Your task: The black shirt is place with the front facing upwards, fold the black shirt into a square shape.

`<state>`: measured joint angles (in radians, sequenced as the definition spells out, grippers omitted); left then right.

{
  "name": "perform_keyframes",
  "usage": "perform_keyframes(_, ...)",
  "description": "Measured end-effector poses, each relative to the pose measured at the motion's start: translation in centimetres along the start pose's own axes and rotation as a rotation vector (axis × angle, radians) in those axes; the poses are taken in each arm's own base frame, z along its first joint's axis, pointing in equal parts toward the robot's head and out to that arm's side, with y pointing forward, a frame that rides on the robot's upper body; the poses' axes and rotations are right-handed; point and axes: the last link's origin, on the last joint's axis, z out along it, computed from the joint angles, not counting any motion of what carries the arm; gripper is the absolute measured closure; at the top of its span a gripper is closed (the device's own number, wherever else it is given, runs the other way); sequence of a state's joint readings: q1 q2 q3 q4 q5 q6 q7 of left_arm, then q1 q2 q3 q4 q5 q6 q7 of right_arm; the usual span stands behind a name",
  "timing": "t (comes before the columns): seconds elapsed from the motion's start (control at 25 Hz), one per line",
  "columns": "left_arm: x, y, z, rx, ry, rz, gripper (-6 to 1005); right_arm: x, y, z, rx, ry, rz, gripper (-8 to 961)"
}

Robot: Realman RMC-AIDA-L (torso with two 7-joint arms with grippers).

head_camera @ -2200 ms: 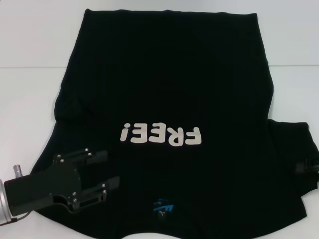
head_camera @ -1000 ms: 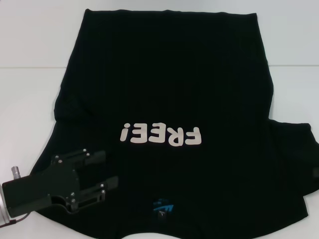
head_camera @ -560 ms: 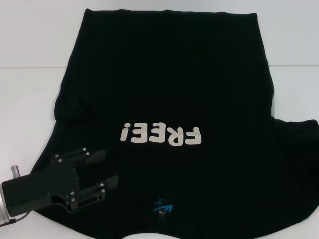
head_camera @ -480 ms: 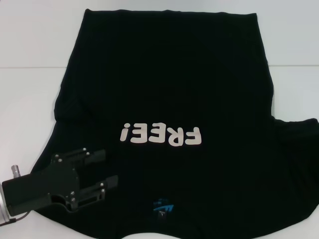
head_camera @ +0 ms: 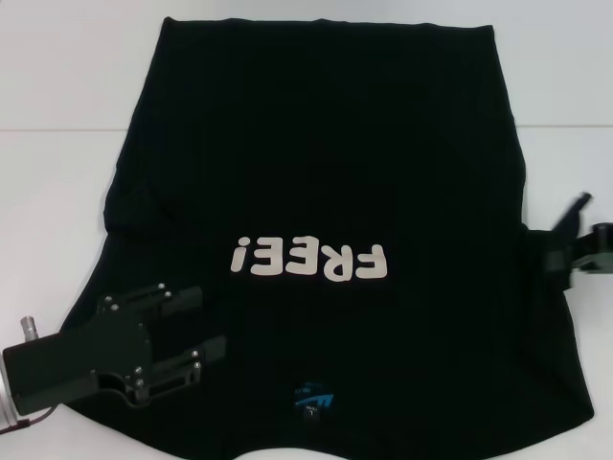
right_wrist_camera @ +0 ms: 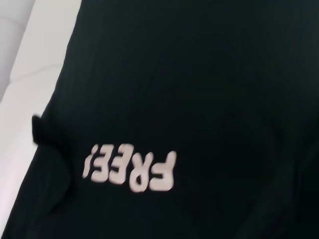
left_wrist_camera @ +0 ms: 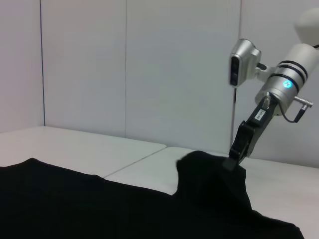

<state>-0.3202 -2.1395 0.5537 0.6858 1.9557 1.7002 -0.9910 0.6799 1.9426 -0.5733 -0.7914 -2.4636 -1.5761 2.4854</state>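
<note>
At right, right gripper (head_camera: 567,251) lifts black shirt (head_camera: 326,172) sleeve; left gripper (head_camera: 206,326) part open.

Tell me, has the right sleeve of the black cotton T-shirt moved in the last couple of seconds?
Yes. The right gripper has lifted the black shirt's right sleeve off the white table and drawn it inward toward the white "FREE!" print.

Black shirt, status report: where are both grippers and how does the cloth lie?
Left gripper part open, held above black shirt near its left sleeve. Right gripper shut on the right sleeve, lifting it into a peak. Shirt otherwise flat, print up. Nothing in the way.
</note>
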Motion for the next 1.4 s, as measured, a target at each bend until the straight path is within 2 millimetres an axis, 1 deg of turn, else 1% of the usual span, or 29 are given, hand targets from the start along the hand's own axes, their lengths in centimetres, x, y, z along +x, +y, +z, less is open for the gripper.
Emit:
perform_keyframes(0.2,-0.1,0.1,0.0,0.001,0.0,-0.003,358,-0.1,1.4,2.0,-0.002,0.052,-0.036,875)
perform_keyframes(0.4,-0.1,0.0,0.0,0.005,-0.002,-0.003,358,-0.2,2.1,3.0,-0.039,0.057,-0.043,863)
perform_keyframes(0.52,-0.1,0.1,0.0,0.006,0.0,-0.005,358,0.0,2.8,3.5,-0.12,0.037,-0.079,856)
perform_keyframes(0.64,-0.1,0.0,-0.1,0.025,0.014,-0.028,358,0.5,2.9,3.4,-0.207,-0.01,-0.109,849)
perform_keyframes(0.76,0.0,-0.3,-0.5,0.05,0.033,-0.082,358,1.3,2.5,3.2,-0.271,-0.07,-0.14,705)
perform_keyframes(0.84,0.2,-0.7,-0.8,0.073,0.053,-0.164,358,2.1,2.1,2.9,-0.309,-0.127,-0.195,609)
perform_keyframes(0.88,0.3,-0.9,-1.0,0.081,0.059,-0.193,358,2.7,1.9,2.8,-0.324,-0.151,-0.233,539)
perform_keyframes(0.96,0.7,-1.5,-1.7,0.093,0.063,-0.325,358,4.1,1.6,2.7,-0.359,-0.205,-0.333,398)
perform_keyframes(1.08,1.3,-3.0,-2.8,0.095,0.033,-0.571,358,6.4,1.5,2.8,-0.398,-0.289,-0.504,247)
perform_keyframes(1.16,1.5,-3.7,-3.6,0.097,0.011,-0.686,358,7.8,1.5,3.1,-0.4,-0.337,-0.624,147)
perform_keyframes(1.24,1.8,-4.4,-4.6,0.112,0.0,-0.815,358,9.0,1.3,3.6,-0.384,-0.373,-0.734,137)
perform_keyframes(1.32,1.9,-5.0,-5.5,0.135,-0.02,-0.924,358,9.7,1.1,3.9,-0.358,-0.404,-0.805,128)
perform_keyframes(1.4,1.9,-5.5,-6.6,0.169,-0.08,-1.023,357,10.3,0.9,4.2,-0.326,-0.434,-0.861,118)
